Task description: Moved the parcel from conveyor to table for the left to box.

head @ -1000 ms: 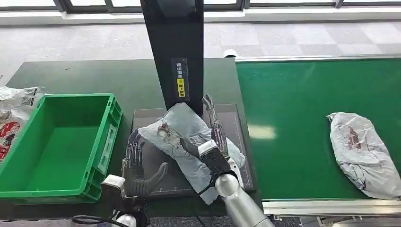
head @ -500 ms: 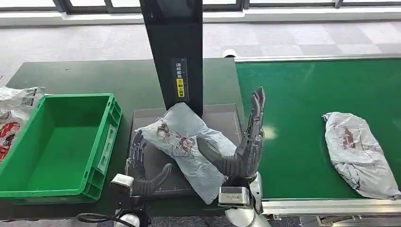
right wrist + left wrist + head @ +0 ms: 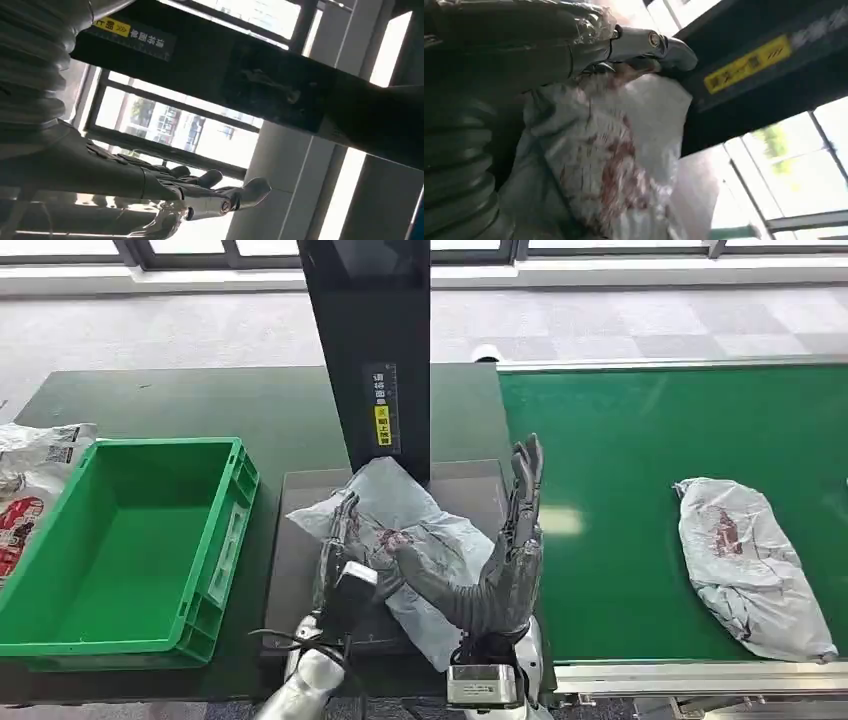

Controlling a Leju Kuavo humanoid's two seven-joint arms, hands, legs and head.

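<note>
Right hand (image 3: 508, 565) stands upright at the near table edge, fingers spread and straight, thumb out toward the grey parcel (image 3: 405, 540), holding nothing. Beside it the left hand (image 3: 340, 555) lies on the parcel's near left side with its fingers reaching over the wrapping — whether they grip or only rest on it I cannot tell. That parcel lies on the dark scale plate (image 3: 295, 570) at the foot of the black post (image 3: 375, 350). Left of the plate sits the green box (image 3: 215, 540); right, on the green conveyor (image 3: 620, 470), lies a second parcel (image 3: 750, 565)
</note>
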